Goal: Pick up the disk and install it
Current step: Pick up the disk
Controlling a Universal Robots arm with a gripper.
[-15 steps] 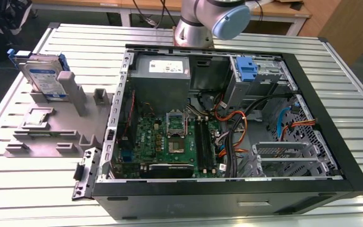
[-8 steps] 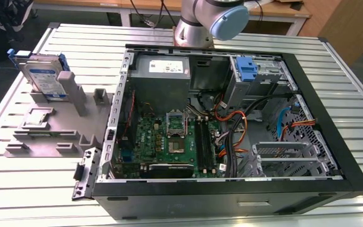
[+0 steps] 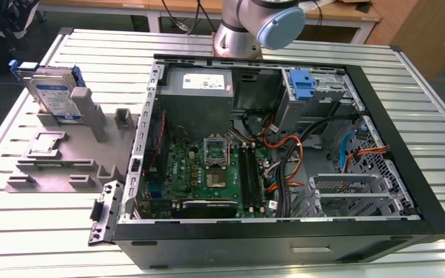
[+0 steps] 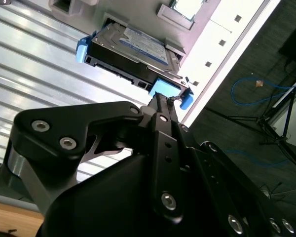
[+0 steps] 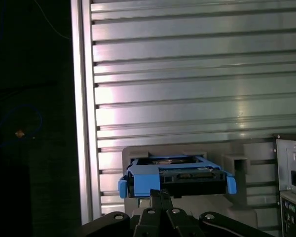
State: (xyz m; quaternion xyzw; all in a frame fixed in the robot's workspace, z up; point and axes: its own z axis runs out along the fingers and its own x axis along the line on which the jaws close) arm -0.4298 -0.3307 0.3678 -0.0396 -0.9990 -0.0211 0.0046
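The disk [image 3: 53, 95] stands on edge in a grey holder [image 3: 68, 156] at the exterior view's left, its white-and-blue label facing out and blue rails along its edges. In the second wrist view the disk [image 4: 133, 49] lies beyond the tips of my gripper [image 4: 159, 98]. In the first wrist view I see the disk [image 5: 175, 175] edge-on just past the gripper [image 5: 161, 193]. The two fingers are pressed together with nothing between them. A gap separates the tips from the disk. The arm's base [image 3: 257, 26] rises behind the computer case.
An open black computer case [image 3: 284, 145] lies on the slatted metal table [image 3: 423, 87]. Inside are a grey power supply [image 3: 199, 84], a motherboard [image 3: 207, 171], orange cables and a metal drive cage with a blue bracket [image 3: 303, 84]. The case's rear panel [image 5: 291, 173] borders the holder.
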